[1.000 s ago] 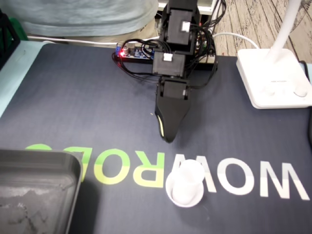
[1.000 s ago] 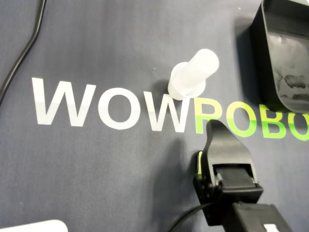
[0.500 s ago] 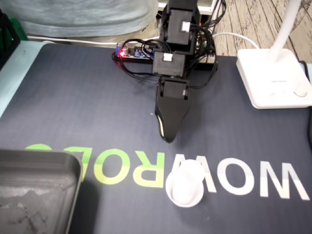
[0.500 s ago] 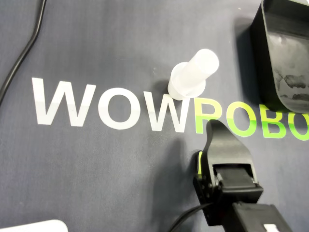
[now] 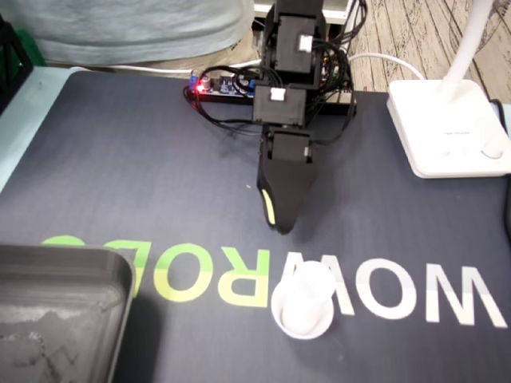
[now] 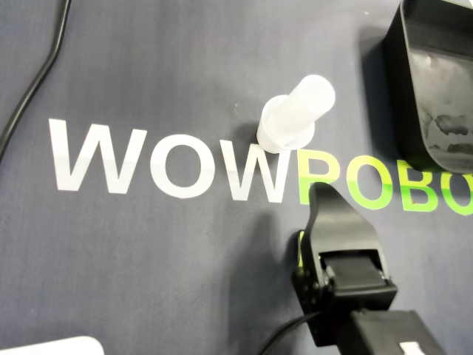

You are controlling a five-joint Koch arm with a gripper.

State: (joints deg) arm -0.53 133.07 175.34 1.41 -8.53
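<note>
— White cup (image 5: 303, 305): where does it stand?
— Upright on the dark mat (image 5: 144, 175), wider end down. It sits on the printed word, on the last white letters just beside the green ones. In the overhead view the cup (image 6: 296, 115) touches the upper edge of that lettering.

— And the gripper?
— The gripper (image 5: 281, 227) hangs over the mat with its tip pointing toward the cup. It is near the cup but apart from it, with a strip of bare mat between them. From overhead, the gripper (image 6: 318, 191) lies below the cup and slightly to its right, its tip over the lettering.

— Spread or pressed together?
— I cannot tell. Both views show only one black tip, with a yellow-green stripe along its side.

— What else is around?
— A dark tray (image 5: 56, 311) sits at the lower left of the fixed view, well apart from the cup. A white lamp base (image 5: 443, 132) is at the right. A circuit board (image 5: 219, 84) with a red light lies behind the arm.
</note>
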